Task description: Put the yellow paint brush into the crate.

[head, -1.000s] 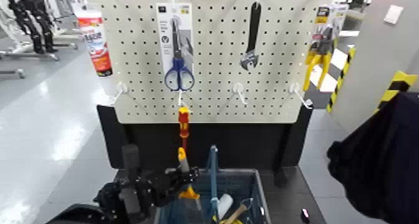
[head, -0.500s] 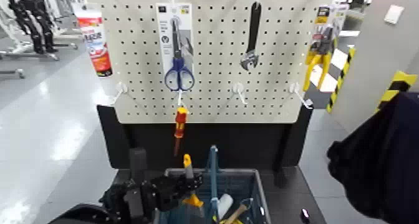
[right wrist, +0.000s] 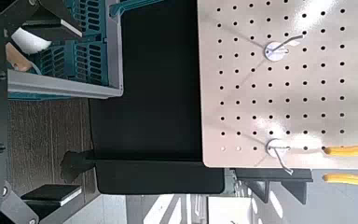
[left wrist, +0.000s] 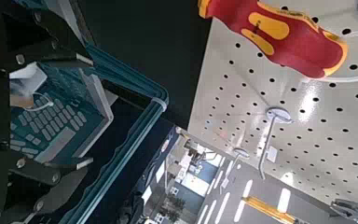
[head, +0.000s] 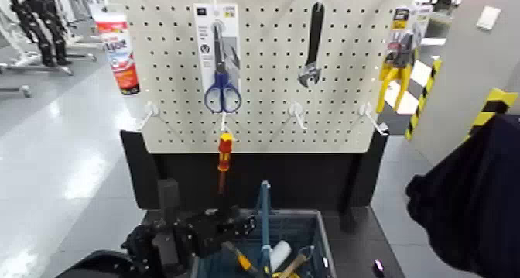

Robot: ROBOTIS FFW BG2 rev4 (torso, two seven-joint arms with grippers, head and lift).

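The yellow paint brush (head: 241, 259) lies slanted inside the blue-grey crate (head: 313, 223), just left of the tall blue centre handle (head: 265, 219). My left gripper (head: 223, 221) hovers over the crate's left part, open and empty. In the left wrist view its dark fingers (left wrist: 39, 35) stand wide apart above the crate's slatted wall (left wrist: 126, 89). My right gripper (right wrist: 23, 103) is open and empty, off to the side of the crate (right wrist: 70, 58) in front of the pegboard.
A pegboard (head: 263, 103) stands behind the crate with scissors (head: 222, 60), a wrench (head: 312, 45), yellow-handled pliers (head: 396, 64), a tube (head: 118, 49) and a red-and-yellow screwdriver (head: 224, 151). A white object (head: 280, 254) and a wooden-handled tool (head: 295, 259) lie in the crate.
The brush was upright in my left gripper above the crate. It has left the gripper and now lies inside the crate. The gripper has opened.
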